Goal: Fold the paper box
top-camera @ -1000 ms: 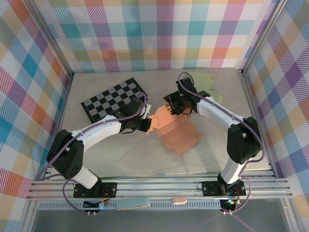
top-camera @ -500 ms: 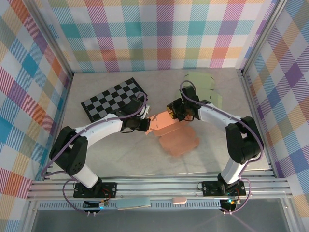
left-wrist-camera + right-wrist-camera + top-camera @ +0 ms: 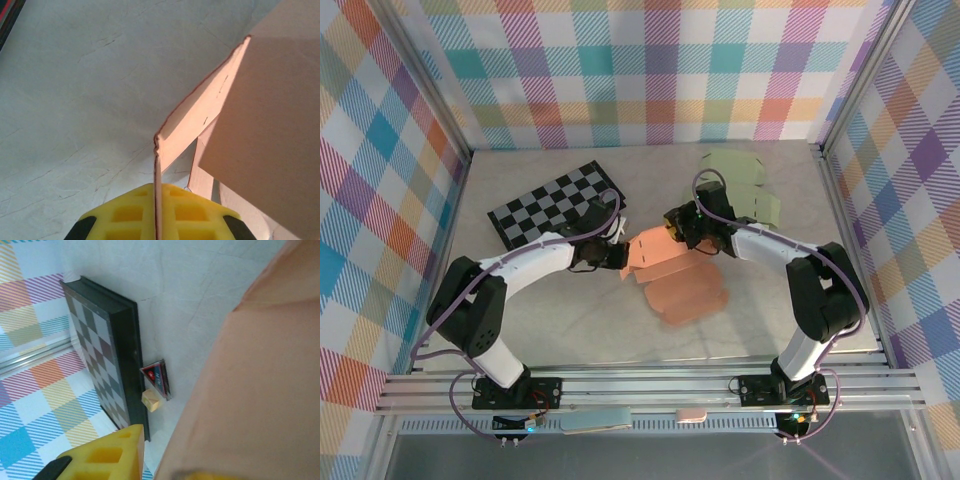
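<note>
The salmon paper box (image 3: 680, 285) lies partly folded in the middle of the table, and both arms meet at its upper left part. My left gripper (image 3: 617, 253) is shut on a thin flap of the box; in the left wrist view the flap's edge (image 3: 158, 170) runs up between the yellow fingers (image 3: 125, 215). My right gripper (image 3: 678, 228) is closing on the box's far corner. In the right wrist view a box panel (image 3: 250, 390) covers the right side, next to one yellow finger (image 3: 102, 455).
A folded checkerboard (image 3: 555, 205) lies at the back left, just beyond the left gripper. Pale green flat paper sheets (image 3: 745, 180) lie at the back right. A small red triangular item (image 3: 159, 379) and a small wooden cube (image 3: 151, 400) rest beside the board's edge.
The box's lower panel has swung a little left and toward the front. The right gripper has dropped slightly toward the table. The left gripper has kept its hold, and the right one has partly closed.
</note>
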{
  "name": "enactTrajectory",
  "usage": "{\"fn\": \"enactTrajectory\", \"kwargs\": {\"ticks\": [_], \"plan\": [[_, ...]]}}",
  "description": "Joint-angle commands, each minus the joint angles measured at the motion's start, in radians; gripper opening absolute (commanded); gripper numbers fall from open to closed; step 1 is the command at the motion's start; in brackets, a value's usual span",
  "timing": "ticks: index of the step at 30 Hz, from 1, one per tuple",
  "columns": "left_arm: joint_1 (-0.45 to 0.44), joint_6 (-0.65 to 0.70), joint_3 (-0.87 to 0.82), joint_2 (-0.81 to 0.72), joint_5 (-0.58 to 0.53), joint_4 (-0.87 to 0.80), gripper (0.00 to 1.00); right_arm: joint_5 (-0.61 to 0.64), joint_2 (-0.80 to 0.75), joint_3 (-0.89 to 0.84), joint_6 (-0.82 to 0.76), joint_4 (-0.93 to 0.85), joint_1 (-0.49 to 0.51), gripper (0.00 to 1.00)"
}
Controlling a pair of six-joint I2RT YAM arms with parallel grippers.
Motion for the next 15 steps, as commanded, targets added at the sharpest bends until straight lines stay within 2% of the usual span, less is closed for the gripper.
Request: {"fn": "enactTrajectory", "kwargs": {"ticks": [1, 9, 15], "plan": [[0.017, -0.007, 0.032, 0.018, 0.027, -0.032, 0.0, 0.011, -0.043, -0.016, 0.016, 0.084, -0.005, 0.25], [0.022, -0.007, 0.042, 0.031, 0.034, -0.036, 0.0, 0.003, -0.022, -0.038, 0.019, 0.11, -0.004, 0.24], [0.032, -0.009, 0.045, 0.029, 0.037, -0.045, 0.0, 0.021, -0.012, -0.04, 0.009, 0.098, -0.003, 0.12]]}}
